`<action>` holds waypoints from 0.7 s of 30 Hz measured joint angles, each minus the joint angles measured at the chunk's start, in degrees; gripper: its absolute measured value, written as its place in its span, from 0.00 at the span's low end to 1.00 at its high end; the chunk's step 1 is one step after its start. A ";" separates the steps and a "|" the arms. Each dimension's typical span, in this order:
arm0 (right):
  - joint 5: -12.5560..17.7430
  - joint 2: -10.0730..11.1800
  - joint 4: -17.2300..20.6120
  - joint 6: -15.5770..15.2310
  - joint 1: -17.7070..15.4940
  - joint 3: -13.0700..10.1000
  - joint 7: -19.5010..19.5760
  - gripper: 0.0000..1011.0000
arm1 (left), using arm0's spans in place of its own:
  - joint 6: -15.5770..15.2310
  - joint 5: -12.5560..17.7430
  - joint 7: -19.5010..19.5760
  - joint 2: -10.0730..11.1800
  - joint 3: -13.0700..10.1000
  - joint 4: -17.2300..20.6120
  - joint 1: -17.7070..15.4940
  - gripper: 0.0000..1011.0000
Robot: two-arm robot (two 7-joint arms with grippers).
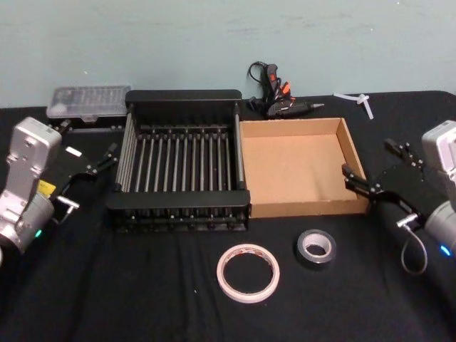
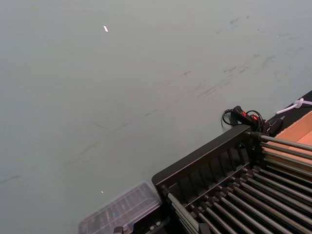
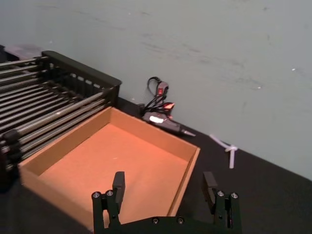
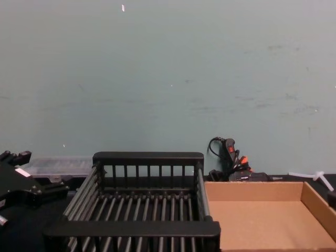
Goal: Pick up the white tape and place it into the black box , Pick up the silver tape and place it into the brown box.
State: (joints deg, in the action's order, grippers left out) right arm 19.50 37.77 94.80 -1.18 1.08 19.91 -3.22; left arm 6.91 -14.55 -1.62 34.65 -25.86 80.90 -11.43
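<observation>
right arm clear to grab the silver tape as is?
Probably yes. The silver tape lies flat on bare table in front of the brown box, apart from the white tape. The right gripper hovers open by the box's right wall, nothing between.

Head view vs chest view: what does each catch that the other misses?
Head view alone: the white tape and the silver tape lying flat on the black table in front of the boxes, plus the right tool, open beside the brown box. Chest view alone: the black box side-on, its slatted back wall standing well above the brown box's low wall. Both: the two boxes side by side, both empty, the glue gun, the clear plastic case, and the left tool.
</observation>
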 joint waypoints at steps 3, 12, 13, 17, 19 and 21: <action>0.78 0.51 2.58 -1.84 -2.03 -0.79 -0.62 0.99 | 0.00 0.00 0.00 0.00 0.00 0.00 0.00 0.99; 2.66 0.97 7.60 -8.78 -5.39 -2.29 -1.28 0.99 | 0.00 0.00 0.00 0.00 0.00 0.00 0.00 0.99; 3.03 1.02 8.54 -10.62 -5.88 -2.51 -1.31 0.99 | 0.00 0.00 0.00 0.00 0.00 0.00 0.00 0.99; 3.59 1.03 10.42 -14.24 -6.90 -2.87 -1.33 0.99 | 0.00 0.00 0.00 0.00 0.00 0.00 0.00 0.99; 3.80 0.96 11.47 -16.49 -7.38 -3.01 -1.34 0.99 | 0.00 0.00 0.00 0.00 0.00 0.00 0.00 0.99; 3.89 0.89 11.88 -17.71 -7.58 -3.08 -1.35 0.99 | 0.00 0.00 0.00 0.00 0.00 0.00 0.00 0.99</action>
State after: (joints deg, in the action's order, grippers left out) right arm 23.39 38.65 106.68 -18.89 -6.50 16.83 -4.57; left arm 6.91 -14.55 -1.62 34.65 -25.86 80.90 -11.43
